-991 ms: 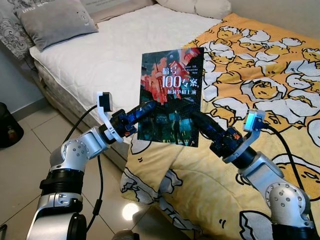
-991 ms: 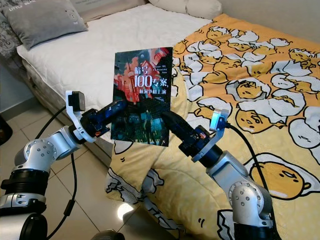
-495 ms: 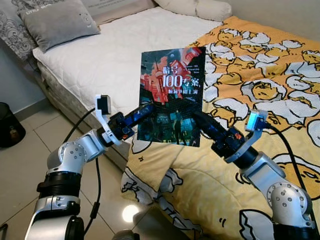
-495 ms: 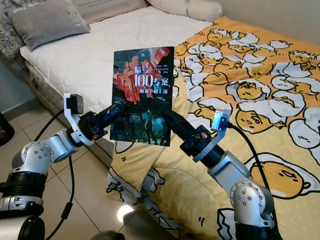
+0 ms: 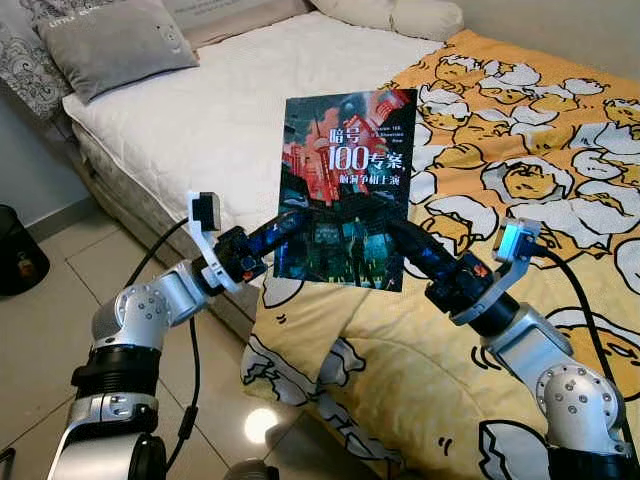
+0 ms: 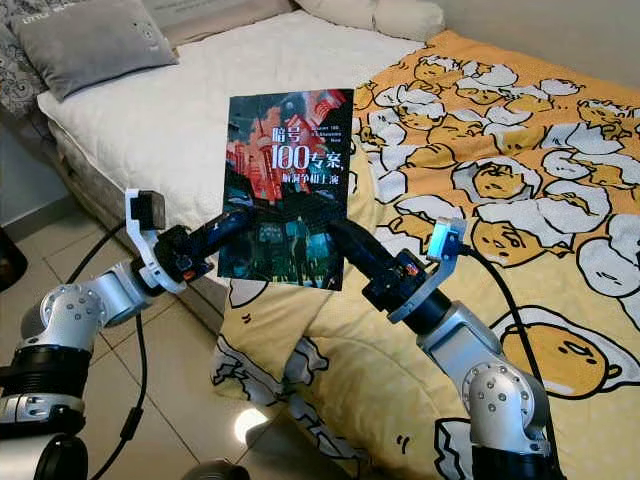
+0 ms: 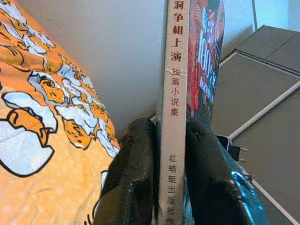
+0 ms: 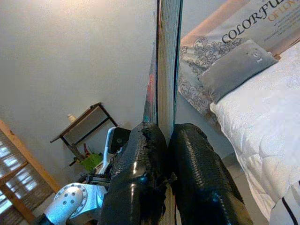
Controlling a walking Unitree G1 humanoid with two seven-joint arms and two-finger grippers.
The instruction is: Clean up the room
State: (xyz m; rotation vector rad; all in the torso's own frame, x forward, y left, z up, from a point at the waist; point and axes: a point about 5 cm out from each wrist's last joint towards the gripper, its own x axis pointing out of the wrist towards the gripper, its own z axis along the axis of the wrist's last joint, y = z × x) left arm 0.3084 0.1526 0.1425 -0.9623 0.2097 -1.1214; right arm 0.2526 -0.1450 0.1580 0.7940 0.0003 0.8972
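- Paperback book (image 5: 345, 190) held upright in the air above the bed's edge, front cover facing the head camera — dark artwork with red patches and white "100" lettering.
- Left gripper (image 5: 287, 222) clamped on the book's lower left edge, at the spine; in the left wrist view, black fingers (image 7: 133, 178) pressed on either side of the pale spine printed with Chinese characters.
- Right gripper (image 5: 403, 236) pinching the lower right edge, jaws narrow on the page block; fingers (image 8: 140, 173) hugging the pages in the right wrist view.
- Behind: bed (image 5: 240, 105) with white quilted mattress, grey pillow (image 5: 110, 42) near its head.
- Orange blanket (image 5: 520, 160) with a cartoon egg pattern spread over the bed's right part, draping down toward the tiled floor (image 5: 45, 330).
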